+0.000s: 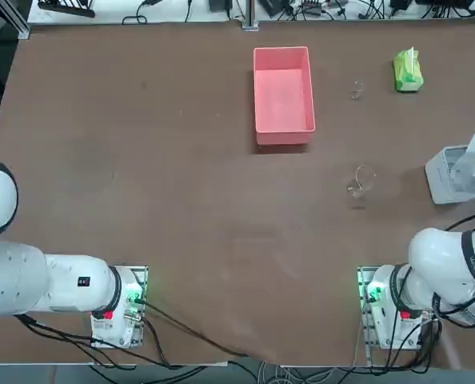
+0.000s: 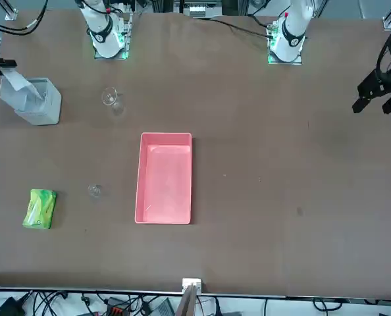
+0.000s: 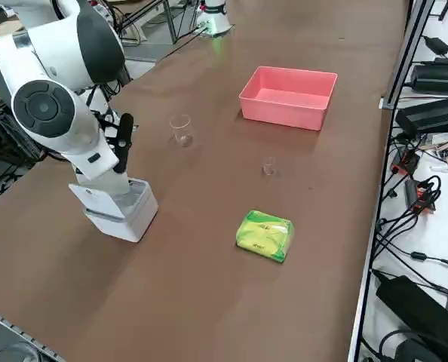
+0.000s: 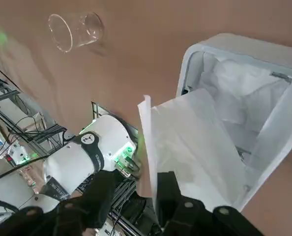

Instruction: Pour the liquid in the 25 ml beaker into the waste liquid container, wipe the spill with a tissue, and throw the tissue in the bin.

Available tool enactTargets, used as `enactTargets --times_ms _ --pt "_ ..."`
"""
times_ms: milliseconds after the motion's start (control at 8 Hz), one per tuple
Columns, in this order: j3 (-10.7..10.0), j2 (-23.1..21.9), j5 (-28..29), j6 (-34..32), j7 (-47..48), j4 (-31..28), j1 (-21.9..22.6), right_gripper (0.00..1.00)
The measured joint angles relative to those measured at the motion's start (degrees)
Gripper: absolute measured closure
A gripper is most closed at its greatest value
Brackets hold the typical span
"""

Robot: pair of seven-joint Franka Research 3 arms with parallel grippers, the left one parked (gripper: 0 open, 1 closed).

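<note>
Matt brown table; pink plastic tub; clear glass beaker; white paper tissue.

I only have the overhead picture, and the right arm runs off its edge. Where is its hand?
Observer: In the side view, the right gripper hangs just above the white bin.
Operator: Is anything with it?
Observer: Yes. The wrist view shows the tissue at the gripper, over the bin's open top.
Operator: And that clear glass near the bin, has it tipped over?
Observer: No. In the side view the larger glass vessel stands upright.
</note>
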Motion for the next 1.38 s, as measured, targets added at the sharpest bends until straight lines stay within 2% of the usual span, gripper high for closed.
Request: enactTargets --times_ms 250,625,1375 --pt "0.2 0.0 0.0 0.2 0.0 0.0 0.0 0.42" --pt "0.9 0.6 0.0 4.1 0.0 0.0 0.1 0.41" --pt "1.4 4.9 0.1 10.3 0.0 0.0 2.8 0.40"
